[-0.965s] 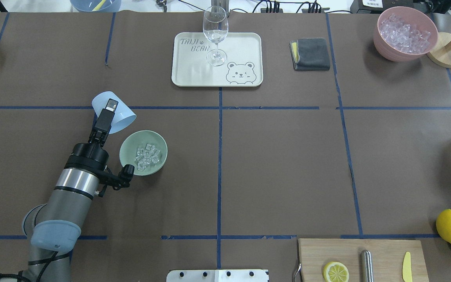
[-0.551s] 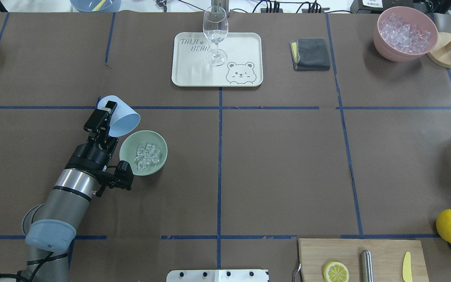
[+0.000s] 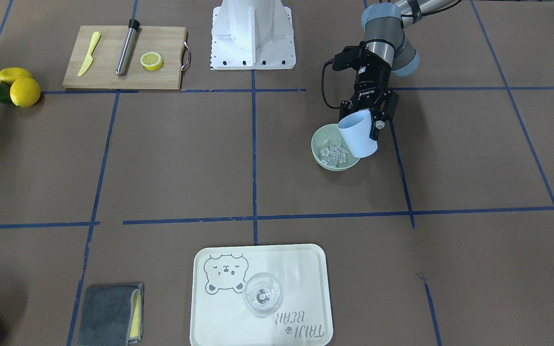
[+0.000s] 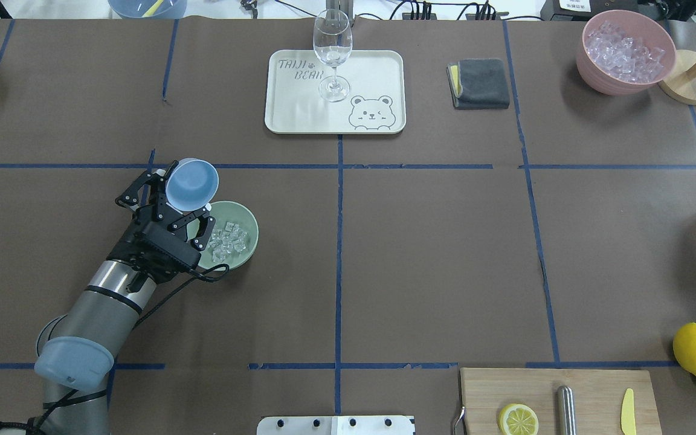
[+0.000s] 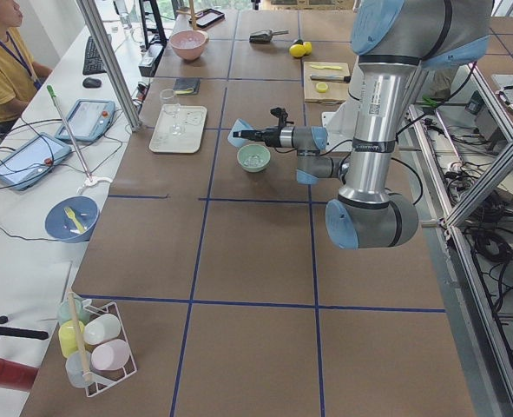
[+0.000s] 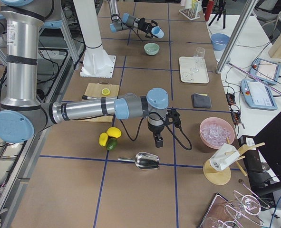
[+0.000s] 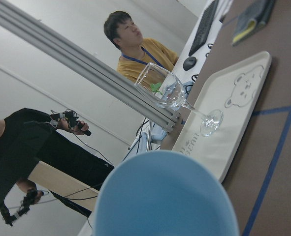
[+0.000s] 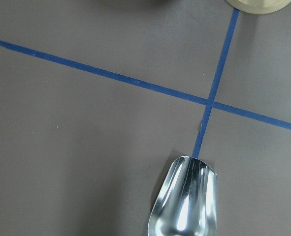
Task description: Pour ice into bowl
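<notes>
Some bowl (image 4: 246,244) rim hidden behind L fingers (image 3: 384,115) gripping blue cup (image 4: 192,184); ice (image 4: 230,238) partly visible; R fingers (image 6: 158,141): can't tell.

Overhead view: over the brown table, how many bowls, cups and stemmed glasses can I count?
Bowls: 2, the mint-green bowl and the pink bowl
Cups: 1, the light blue cup, held up off the table
Stemmed glasses: 1, the wine glass
Total: 4
</notes>
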{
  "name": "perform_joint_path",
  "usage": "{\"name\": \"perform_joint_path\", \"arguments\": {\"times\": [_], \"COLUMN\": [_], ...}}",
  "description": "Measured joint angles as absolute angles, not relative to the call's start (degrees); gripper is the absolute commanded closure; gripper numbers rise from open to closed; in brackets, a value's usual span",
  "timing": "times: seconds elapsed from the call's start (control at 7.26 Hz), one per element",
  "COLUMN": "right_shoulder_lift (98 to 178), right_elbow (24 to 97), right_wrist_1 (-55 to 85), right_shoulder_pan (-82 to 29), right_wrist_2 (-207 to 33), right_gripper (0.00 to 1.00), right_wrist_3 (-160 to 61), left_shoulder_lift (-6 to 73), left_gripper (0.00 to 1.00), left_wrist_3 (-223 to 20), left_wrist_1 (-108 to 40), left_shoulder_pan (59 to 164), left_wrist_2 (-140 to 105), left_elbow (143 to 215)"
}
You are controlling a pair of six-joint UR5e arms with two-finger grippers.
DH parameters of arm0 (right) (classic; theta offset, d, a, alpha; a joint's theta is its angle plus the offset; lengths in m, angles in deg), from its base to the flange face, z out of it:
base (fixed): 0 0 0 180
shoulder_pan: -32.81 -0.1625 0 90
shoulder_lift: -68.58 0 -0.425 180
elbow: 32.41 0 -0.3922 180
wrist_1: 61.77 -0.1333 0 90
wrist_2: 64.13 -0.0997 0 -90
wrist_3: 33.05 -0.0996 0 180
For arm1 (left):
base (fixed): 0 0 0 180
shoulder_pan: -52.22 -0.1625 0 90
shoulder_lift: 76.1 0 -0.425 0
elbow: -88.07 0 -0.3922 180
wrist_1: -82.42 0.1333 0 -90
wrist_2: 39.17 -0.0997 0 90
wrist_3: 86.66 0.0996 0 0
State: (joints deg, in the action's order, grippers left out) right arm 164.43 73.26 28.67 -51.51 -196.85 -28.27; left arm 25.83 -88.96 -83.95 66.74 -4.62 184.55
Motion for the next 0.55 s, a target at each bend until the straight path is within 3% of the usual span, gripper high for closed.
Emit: {"name": "perform_joint_path", "arguments": {"times": [0.55], "right_shoulder_lift": [164.5], "right_elbow": [73.3], "right_wrist_1": [28.7], "right_shoulder_pan": [-51.6], "right_wrist_2": [-196.8], "right_gripper": [0.0], "right_wrist_3": [-28.2], "left_shoulder_lift": [26.2], "left_gripper": [1.0], "left_wrist_3": [-107.4], "left_wrist_1": [-92.9], "left_shoulder_pan": [66.2], "left_wrist_2": [-12.9], "left_elbow": [182.0]}}
